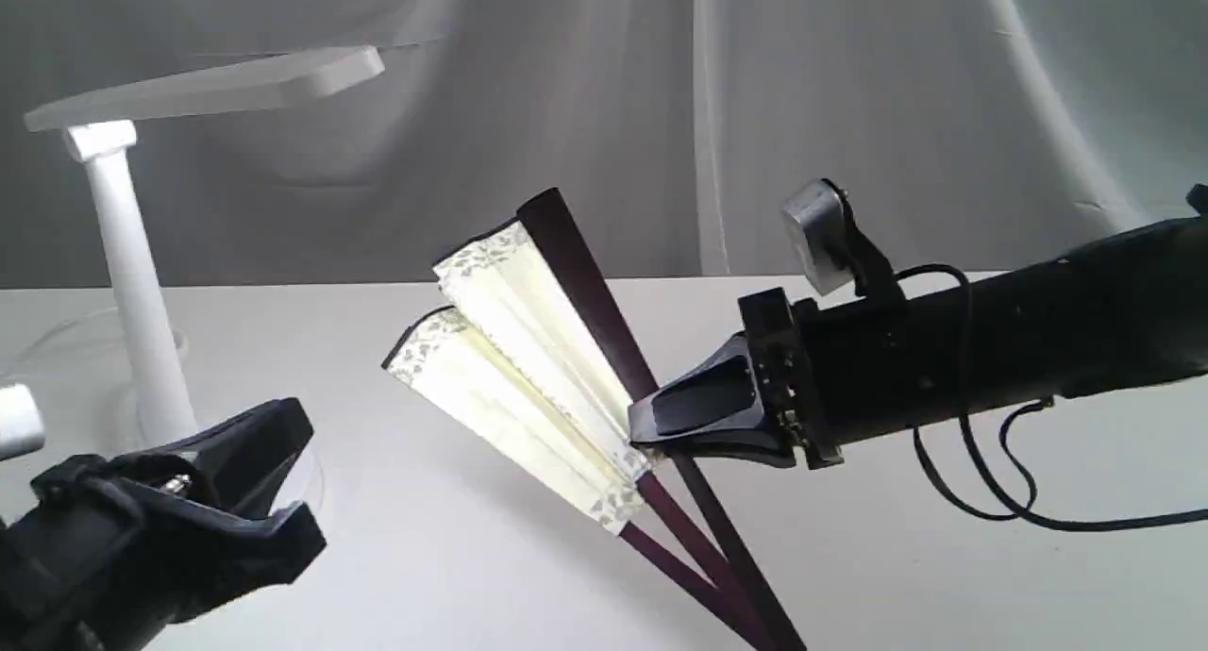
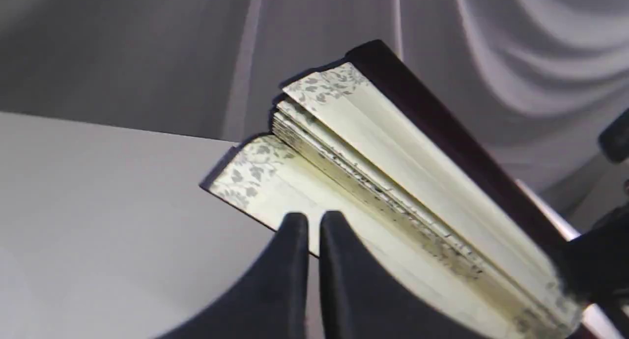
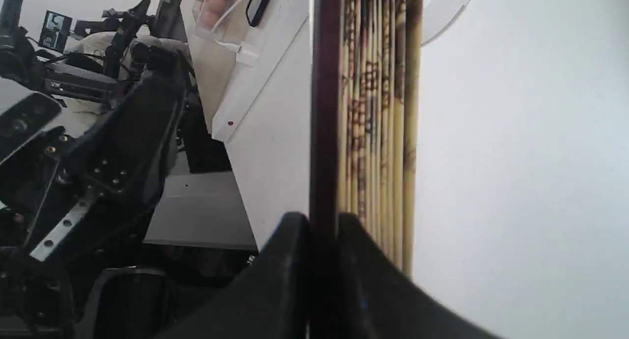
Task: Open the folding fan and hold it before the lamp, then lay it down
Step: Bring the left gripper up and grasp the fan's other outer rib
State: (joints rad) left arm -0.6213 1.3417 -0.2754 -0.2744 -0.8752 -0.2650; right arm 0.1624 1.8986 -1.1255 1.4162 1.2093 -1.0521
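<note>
While right tool (image 1: 637,429) grips, folding fan (image 1: 510,368) tilted

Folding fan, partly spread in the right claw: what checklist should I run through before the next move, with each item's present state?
1. Right claw clamped on the dark outer guard of the cream pleated paper folding fan: ok.
2. Fan fully opened: not ok, the pleats have only parted into two bundles.
3. Left claw ready to take the free guard: not ok, it is shut and holds nothing.
4. Fan held before the white plastic desk lamp: not ok, in the exterior view it is off to the lamp's right.
5. Lamp lit: cannot tell.
</note>
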